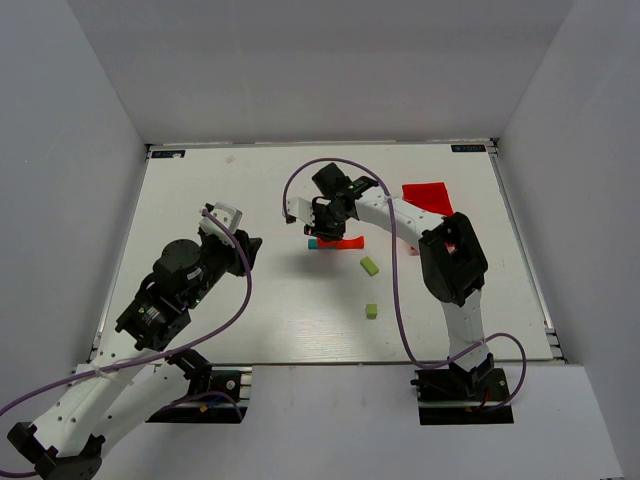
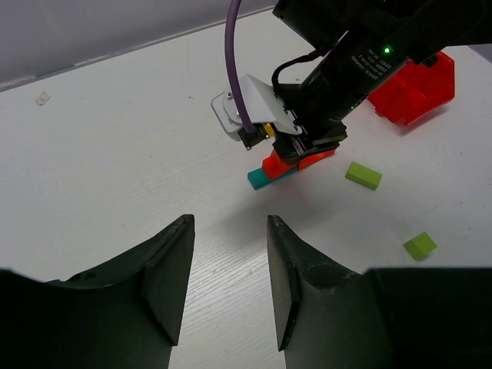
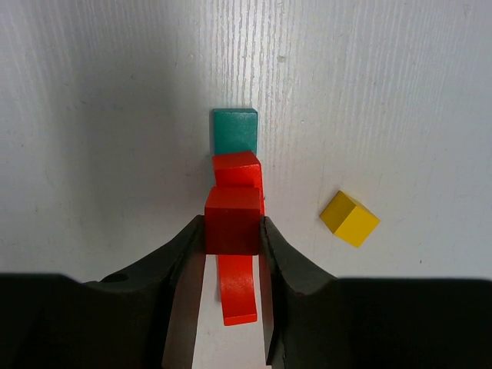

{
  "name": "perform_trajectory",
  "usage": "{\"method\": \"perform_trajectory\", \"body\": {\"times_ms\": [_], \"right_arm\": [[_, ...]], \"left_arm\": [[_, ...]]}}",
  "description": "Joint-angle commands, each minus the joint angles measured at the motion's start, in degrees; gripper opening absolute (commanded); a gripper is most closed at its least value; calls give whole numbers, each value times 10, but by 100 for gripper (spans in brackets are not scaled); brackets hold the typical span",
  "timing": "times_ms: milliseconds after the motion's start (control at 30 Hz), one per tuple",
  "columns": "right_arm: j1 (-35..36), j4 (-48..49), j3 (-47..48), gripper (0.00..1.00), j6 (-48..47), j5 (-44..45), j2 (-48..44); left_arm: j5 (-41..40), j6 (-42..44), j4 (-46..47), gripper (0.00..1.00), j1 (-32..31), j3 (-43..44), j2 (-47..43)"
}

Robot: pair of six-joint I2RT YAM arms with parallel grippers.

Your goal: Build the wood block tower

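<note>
Teal at the bottom, red above: stands mid-worktop (image 1: 300, 330) as a low start on the wood block tower (image 1: 335, 242), near the red bin (image 1: 428, 196). Runs left to right in the top view, long axis flat along the worktop. From the right wrist, points straight away from the camera, with the teal bar (image 3: 234, 131) poking out at the far end from under the red bar (image 3: 238, 296).

Right hand (image 3: 232, 231): closed snugly on a dark red cube (image 3: 232, 219), directly over the red bar and in line with it; cannot tell whether touching. Beyond it, an orange-red cube (image 3: 237, 169) on the bar. Left hand (image 2: 229, 277): half open, holding nothing, well apart from the stack.

Most likely to fail at release. Could drag the cube sideways off the narrow bar if opened unevenly, knock the orange-red cube, or tip the red bar off the teal if pressed off-centre. Yellow cube (image 3: 350, 218) just beside; lime-green block (image 1: 369, 265) loose, nearer the bases.
</note>
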Motion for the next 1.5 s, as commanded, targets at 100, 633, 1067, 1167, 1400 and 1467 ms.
{"method": "perform_trajectory", "body": {"times_ms": [100, 633, 1067, 1167, 1400, 1467], "right_arm": [[-4, -5, 20, 4, -18, -31, -11], [-12, -6, 19, 7, -45, -43, -7], [-21, -27, 45, 10, -69, -67, 0], [-21, -31, 44, 10, -73, -69, 3], [-21, -37, 50, 11, -74, -71, 11], [-22, -36, 52, 11, -74, -68, 12]], "left_arm": [[5, -1, 0, 53, 3, -3, -6], [5, -1, 0, 53, 3, -3, 0], [0, -1, 0, 53, 3, -3, 0], [0, -1, 0, 53, 3, -3, 0], [0, -1, 0, 53, 3, -3, 0], [0, -1, 0, 53, 3, -3, 0]]}}
